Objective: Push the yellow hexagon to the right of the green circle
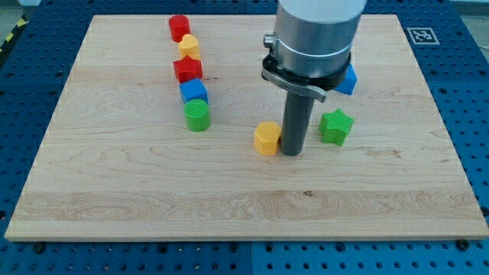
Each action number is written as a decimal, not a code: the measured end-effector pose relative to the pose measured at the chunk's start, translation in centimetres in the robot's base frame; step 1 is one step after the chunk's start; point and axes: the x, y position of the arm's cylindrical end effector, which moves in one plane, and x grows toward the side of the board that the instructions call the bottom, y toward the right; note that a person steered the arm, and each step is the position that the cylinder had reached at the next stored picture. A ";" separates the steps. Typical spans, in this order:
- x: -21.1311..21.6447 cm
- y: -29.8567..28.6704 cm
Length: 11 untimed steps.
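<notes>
my tip (291, 152) rests on the bench (114, 198) just to the right of the yellow hexagon (267, 138), touching it or very nearly so; the narrow gap between them is too fine to judge. there are no jaws on this arm, only the straight dark rod, so nothing is apart, together or clamped. the green circle (197, 115) lies well to the left of the hexagon and a little farther back, so the hexagon is already on its right side but some way off. standing on the hexagon's right, my tip looks well placed for a leftward push that would close that gap. to do it well, i judge the push should run left and slightly toward the far side, with the rod kept behind the middle of the hexagon's right face so the block slides straight and does not spin off round the tip. it should ease off before the hexagon meets the green circle, since a bump would shove the circle and perhaps the blue block (193, 92) just behind it. farther out, a column runs away from the circle toward the far edge: the blue block, a red star-like block (187, 69), a yellow block (189, 46) and a red round block (179, 27). to the right of my tip sits a green star (335, 126), near but clear of it, and another blue block (349, 79) shows partly behind the arm's grey housing.
</notes>
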 end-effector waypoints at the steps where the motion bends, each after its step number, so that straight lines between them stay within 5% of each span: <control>1: -0.5 -2.0; 4: 3.3 -2.2; 11: -0.6 -5.9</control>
